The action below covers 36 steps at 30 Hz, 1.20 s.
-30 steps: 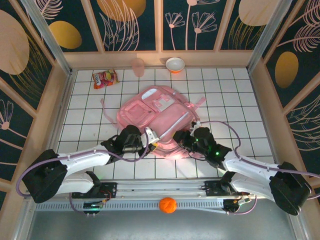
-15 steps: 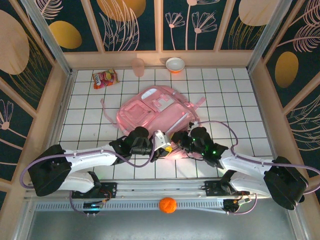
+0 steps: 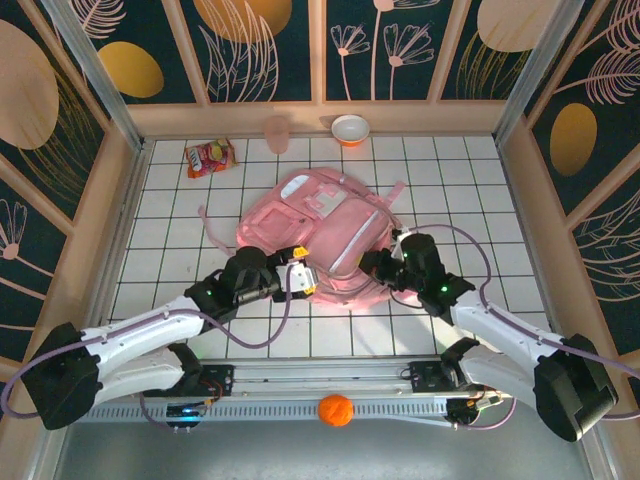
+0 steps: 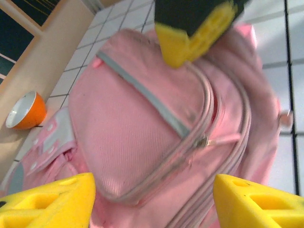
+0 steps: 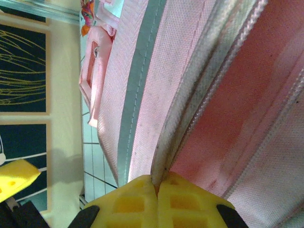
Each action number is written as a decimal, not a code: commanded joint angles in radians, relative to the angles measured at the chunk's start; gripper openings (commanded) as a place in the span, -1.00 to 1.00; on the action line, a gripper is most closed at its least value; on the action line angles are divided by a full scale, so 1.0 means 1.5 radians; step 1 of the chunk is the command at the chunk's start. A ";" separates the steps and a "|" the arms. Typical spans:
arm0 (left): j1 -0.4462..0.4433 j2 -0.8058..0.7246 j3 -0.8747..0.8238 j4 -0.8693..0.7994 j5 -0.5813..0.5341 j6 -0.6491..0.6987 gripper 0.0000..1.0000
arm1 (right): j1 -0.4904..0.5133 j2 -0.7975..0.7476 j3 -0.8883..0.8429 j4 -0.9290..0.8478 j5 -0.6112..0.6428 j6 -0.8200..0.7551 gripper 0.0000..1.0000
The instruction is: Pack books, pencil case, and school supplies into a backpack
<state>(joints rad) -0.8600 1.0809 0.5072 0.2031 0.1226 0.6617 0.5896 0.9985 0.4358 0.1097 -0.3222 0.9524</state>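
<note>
Left arm has backed off toward its own side since half a second ago, and the left gripper [image 3: 299, 278] has let go: its jaws now stand wide apart, where before they were pinched together. The right gripper [image 3: 384, 267] has crept away from the near table edge too, and the backpack [image 3: 320, 225] has shifted and bunched up a bit with it. Right now the backpack lies in the middle of the white tiled table [image 3: 480, 200], front pockets up, straps trailing off to the left and upper right. The left gripper hovers at the bag's near-left edge. In its wrist cam the two yellow fingertips [image 4: 47, 199] sit far apart at the bottom, with pink fabric and a grey trim strip [image 4: 142, 96] beyond them, nothing gripped. Whether those tips brush the fabric I honestly can't tell, that view is pretty blurry. The right gripper is at the near-right edge, clenched tight on the backpack: in its wrist cam the yellow pads [image 5: 137, 204] meet, with a pale zip seam running straight down into the pinch. Along the far edge there's a red-and-yellow snack packet [image 3: 210, 157], a pink cup [image 3: 276, 133] and an orange bowl [image 3: 350, 128] with a white inside, all well apart from the bag. An orange ball [image 3: 336, 410] sits down on the rail between the arm bases.
</note>
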 commanded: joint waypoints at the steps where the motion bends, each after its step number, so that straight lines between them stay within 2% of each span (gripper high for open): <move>1: 0.004 0.046 0.037 -0.053 -0.026 0.154 0.32 | -0.024 0.011 0.033 -0.017 -0.036 -0.068 -0.91; 8: 0.010 0.156 0.085 0.042 -0.001 0.162 0.33 | -0.055 0.040 0.076 -0.046 -0.068 -0.104 -0.92; 12: 0.012 0.216 0.121 0.024 0.019 0.175 0.23 | -0.056 0.038 0.077 -0.045 -0.069 -0.106 -0.92; 16: 0.013 0.246 0.141 0.031 0.045 0.177 -0.09 | -0.063 0.041 0.075 -0.042 -0.073 -0.109 -0.93; 20: 0.013 0.266 0.180 -0.042 0.069 0.166 -0.63 | -0.080 0.047 0.078 -0.035 -0.080 -0.124 -0.92; 23: 0.013 0.255 0.166 -0.042 0.105 0.130 -1.00 | -0.101 0.054 0.078 -0.033 -0.087 -0.145 -0.92; 28: 0.013 0.229 0.148 -0.043 0.181 -0.002 -1.00 | -0.122 0.075 0.087 -0.015 -0.096 -0.192 -0.89; 32: 0.013 0.214 0.103 0.021 0.158 -0.110 -1.00 | -0.128 0.062 0.080 0.030 -0.113 -0.214 -0.52; 36: 0.013 0.211 0.082 0.054 0.144 -0.172 -1.00 | -0.127 0.004 0.098 -0.054 -0.064 -0.264 -0.32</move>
<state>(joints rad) -0.8322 1.4136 0.6510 0.2443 0.2806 0.5549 0.4065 1.0737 0.5362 0.0597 -0.4889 0.6395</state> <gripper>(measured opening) 0.051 0.332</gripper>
